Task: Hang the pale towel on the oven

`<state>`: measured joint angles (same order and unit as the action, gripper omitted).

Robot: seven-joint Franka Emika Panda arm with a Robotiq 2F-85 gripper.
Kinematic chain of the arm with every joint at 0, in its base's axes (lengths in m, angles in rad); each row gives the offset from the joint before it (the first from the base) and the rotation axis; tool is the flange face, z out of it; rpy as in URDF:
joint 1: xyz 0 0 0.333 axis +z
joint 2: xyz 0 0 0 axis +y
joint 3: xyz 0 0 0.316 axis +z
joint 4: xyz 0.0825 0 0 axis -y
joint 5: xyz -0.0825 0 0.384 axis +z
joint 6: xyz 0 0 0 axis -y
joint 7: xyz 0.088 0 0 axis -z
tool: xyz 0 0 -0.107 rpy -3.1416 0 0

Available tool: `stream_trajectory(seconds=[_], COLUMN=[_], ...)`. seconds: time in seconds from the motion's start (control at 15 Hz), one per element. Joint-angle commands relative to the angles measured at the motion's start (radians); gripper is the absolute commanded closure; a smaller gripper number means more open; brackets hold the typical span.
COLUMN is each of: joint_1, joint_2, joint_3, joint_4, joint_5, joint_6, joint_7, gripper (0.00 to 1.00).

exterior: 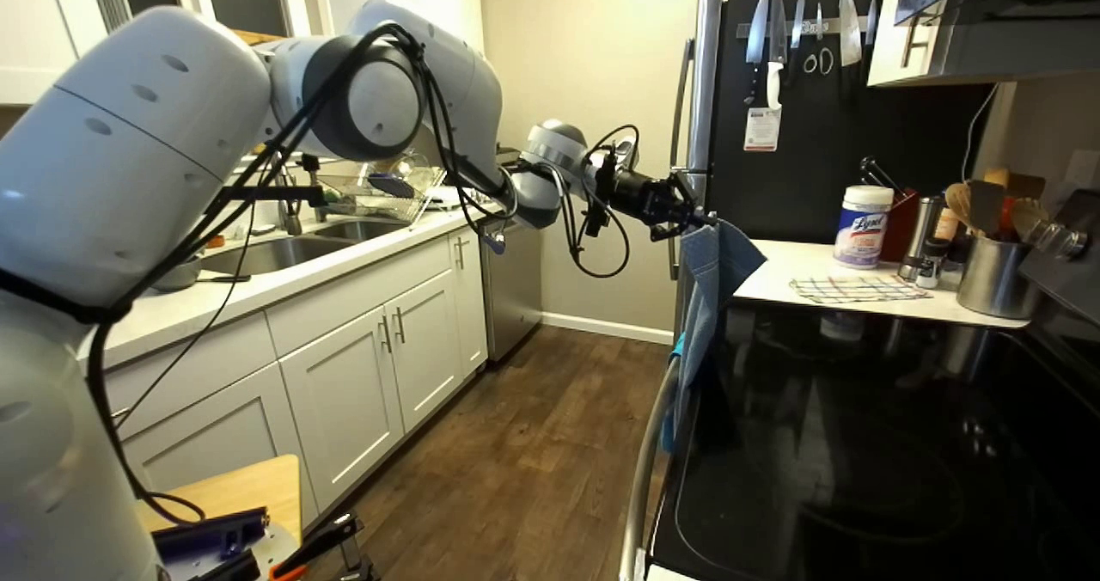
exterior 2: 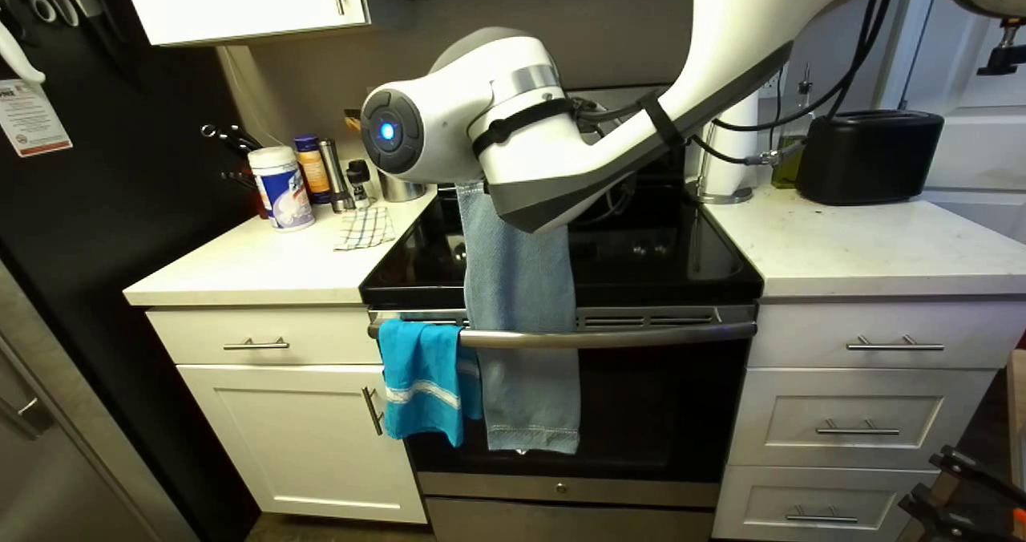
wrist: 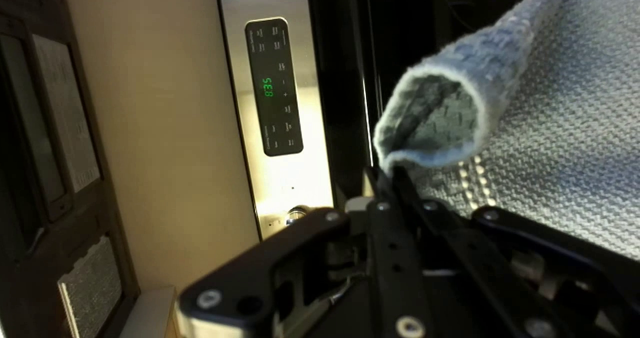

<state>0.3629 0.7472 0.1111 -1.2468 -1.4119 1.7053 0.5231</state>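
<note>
The pale towel [exterior 2: 521, 277] is light blue and hangs as a long strip in front of the oven [exterior 2: 641, 414]. My gripper [exterior: 698, 222] is shut on its upper end, above the front edge of the glass top. In an exterior view the oven's bar handle [exterior 2: 657, 337] crosses in front of the towel, so the lower part hangs between handle and door. The wrist view shows my fingertips [wrist: 392, 175] pinching a hem corner of the towel [wrist: 565, 113], which curls open like a tube. The arm hides the gripper and the towel's top in an exterior view.
A bright turquoise towel [exterior 2: 421, 374] hangs on the handle beside the pale towel. A Lysol tub [exterior: 862, 227], a checked cloth [exterior: 859, 289] and a utensil pot [exterior: 997, 276] stand on the counter beyond the stove. The black refrigerator [exterior: 799, 186] stands behind. A toaster [exterior 2: 872, 157] is on the opposite counter.
</note>
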Motion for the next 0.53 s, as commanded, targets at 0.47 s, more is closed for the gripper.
stream_trajectory(seconds=[0.47], joint_1=[-0.024], joint_2=[-0.217], joint_3=[0.012], joint_4=[-0.344], joint_5=[-0.005], joint_6=[0.007], joint_7=[0.207], gripper=[0.99])
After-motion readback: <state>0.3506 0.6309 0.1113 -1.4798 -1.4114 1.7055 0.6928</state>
